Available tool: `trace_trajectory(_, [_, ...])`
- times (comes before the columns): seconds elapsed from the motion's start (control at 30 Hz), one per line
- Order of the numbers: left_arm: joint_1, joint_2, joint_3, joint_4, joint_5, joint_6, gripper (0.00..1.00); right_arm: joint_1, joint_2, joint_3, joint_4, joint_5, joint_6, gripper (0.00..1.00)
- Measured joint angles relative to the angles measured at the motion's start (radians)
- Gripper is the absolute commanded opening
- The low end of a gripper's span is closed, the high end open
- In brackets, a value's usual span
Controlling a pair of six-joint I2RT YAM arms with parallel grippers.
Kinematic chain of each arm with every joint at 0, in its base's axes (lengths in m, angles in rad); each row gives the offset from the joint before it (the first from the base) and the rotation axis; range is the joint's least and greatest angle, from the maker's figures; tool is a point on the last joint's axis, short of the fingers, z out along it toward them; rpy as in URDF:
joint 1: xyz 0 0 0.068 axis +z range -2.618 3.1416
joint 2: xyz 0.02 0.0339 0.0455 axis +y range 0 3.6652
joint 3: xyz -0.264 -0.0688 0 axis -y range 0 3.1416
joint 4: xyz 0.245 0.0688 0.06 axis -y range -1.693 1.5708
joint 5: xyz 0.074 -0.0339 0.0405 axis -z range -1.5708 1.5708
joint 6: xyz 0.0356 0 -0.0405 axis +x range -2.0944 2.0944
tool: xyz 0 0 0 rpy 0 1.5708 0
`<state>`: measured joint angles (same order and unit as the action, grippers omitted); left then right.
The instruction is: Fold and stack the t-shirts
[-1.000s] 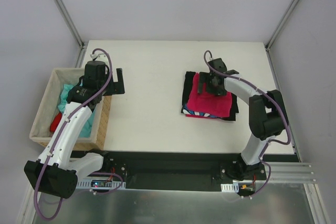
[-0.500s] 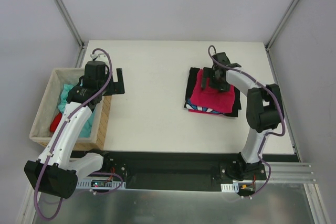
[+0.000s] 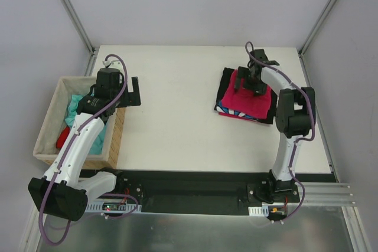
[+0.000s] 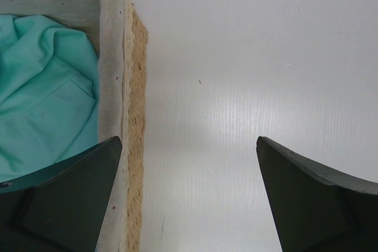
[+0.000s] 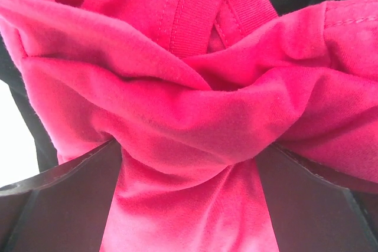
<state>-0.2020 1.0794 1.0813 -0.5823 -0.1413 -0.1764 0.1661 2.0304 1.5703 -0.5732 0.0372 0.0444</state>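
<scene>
On the far right of the surface: folded stack, magenta t-shirt on top, striped t-shirt edge showing at the near side, black t-shirt beneath. Right arm reaches out long, elbow raised, right gripper pressed down on the stack's far middle part. Wrist view: jaws spread wide, magenta cloth bunched between the fingers and touching both.

Left arm bent over the basket; left gripper open, holding nothing, hanging over the basket's right wall. Teal t-shirt and red t-shirt lie inside.

Since a second ago: the stack has slid right and toward the far edge with the right gripper; left arm unchanged.
</scene>
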Motion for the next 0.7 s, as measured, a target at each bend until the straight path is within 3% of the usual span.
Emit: trace_trajectory(0.7, [0.0, 0.033, 0.001, 0.0, -0.001, 0.0, 0.99, -0.113, 0.247, 0.401, -0.163, -0.02, -0.037, 0.96])
